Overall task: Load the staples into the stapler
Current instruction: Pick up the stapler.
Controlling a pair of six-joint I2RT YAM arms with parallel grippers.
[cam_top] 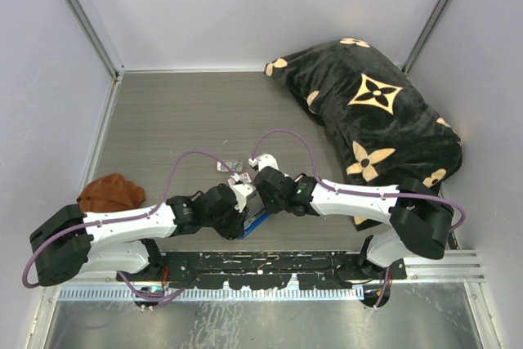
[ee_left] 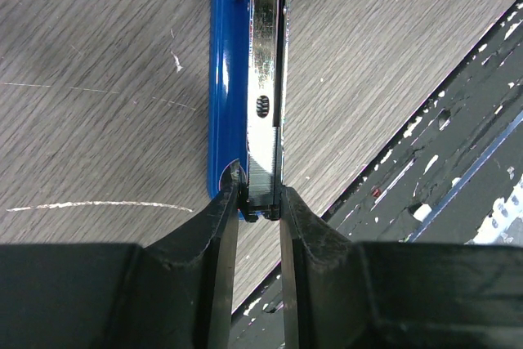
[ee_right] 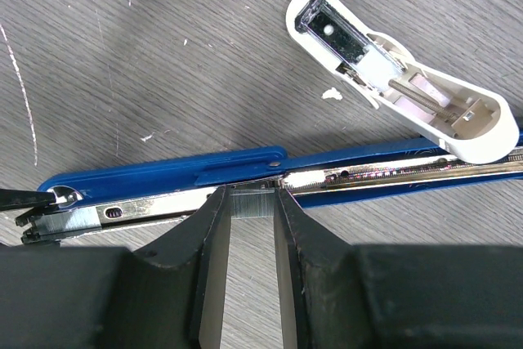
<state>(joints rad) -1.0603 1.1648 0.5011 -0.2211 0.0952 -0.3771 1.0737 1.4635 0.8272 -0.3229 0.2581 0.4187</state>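
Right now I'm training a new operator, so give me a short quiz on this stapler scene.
1. True or false: the right claw grips the staples against the metal rail of the stapler.
2. The left claw pinches: A) the cardboard box, B) the stapler's rail end, C) the brown cloth.
3. Fill in: the loose piece beside the stapler is ____.
Key: 1 true; 2 B; 3 white.

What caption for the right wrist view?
Right claw pinches a small silvery-grey staple block at the silver channel of the slim blue stapler; white oblong piece lies beyond.
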